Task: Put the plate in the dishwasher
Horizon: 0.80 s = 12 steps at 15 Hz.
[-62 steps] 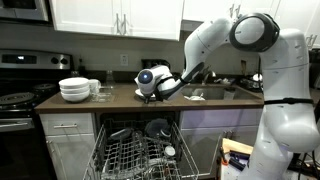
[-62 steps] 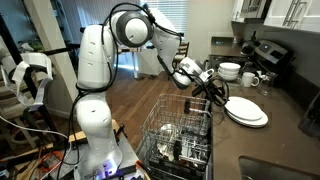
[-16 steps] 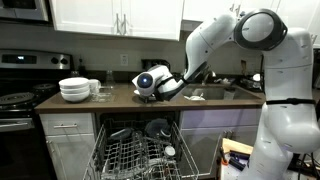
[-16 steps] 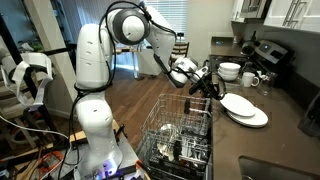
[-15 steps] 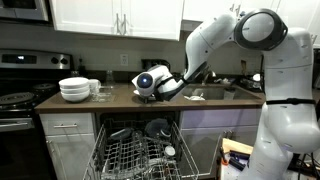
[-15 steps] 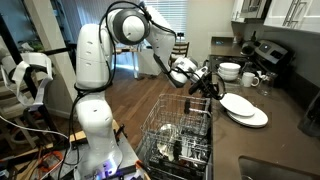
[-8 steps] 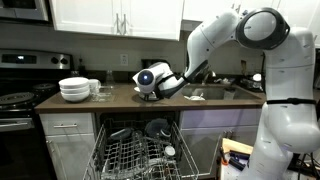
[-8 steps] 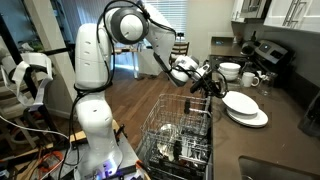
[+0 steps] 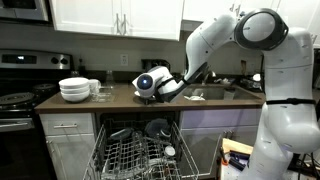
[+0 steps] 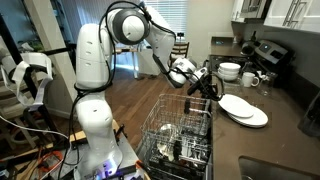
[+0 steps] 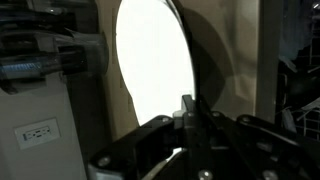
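One plate [image 11: 150, 70], white and round, is pinched at its rim by the jaws, which are closed almost fully on it. It sits tilted just over another plate [image 10: 254, 119] on the worktop [image 10: 290, 130], beside the dishwasher [image 10: 176, 128] with its rack pulled out.
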Tool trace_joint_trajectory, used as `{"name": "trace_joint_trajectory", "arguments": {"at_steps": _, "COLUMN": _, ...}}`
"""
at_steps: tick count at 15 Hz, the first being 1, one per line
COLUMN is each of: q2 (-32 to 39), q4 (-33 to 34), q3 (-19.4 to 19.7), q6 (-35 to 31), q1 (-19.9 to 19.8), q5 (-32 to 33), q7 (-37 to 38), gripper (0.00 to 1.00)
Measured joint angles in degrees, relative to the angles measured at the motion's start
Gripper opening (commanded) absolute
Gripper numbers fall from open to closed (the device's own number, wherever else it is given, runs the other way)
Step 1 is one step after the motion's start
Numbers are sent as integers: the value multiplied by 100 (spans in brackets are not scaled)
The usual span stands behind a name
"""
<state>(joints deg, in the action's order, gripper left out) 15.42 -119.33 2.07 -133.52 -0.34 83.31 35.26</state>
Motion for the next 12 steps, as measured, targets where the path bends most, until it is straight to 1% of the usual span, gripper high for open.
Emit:
{"name": "trace_joint_trajectory", "arguments": {"at_steps": 1, "q2": -5, "q4": -14, "q3": -25, "q6": 84, "q1": 22, "q5": 0, "q7": 1, "gripper": 5}}
{"name": "trace_joint_trajectory", "arguments": {"at_steps": 5, "q2": -19, "q4": -27, "q3": -81, "q6": 167, "q1": 71, "q5": 2, "q7": 2, "gripper": 5}}
{"name": "trace_joint_trajectory", "arguments": {"at_steps": 6, "q2": -19, "q4": -28, "q3": -81, "q6": 167, "q1": 71, "q5": 2, "q7": 2, "gripper": 1}}
{"name": "trace_joint_trajectory", "arguments": {"at_steps": 12, "q2": -9, "q4": -38, "q3": -123, "q6": 253, "q1": 90, "q5": 36, "q7": 2, "gripper": 1}}
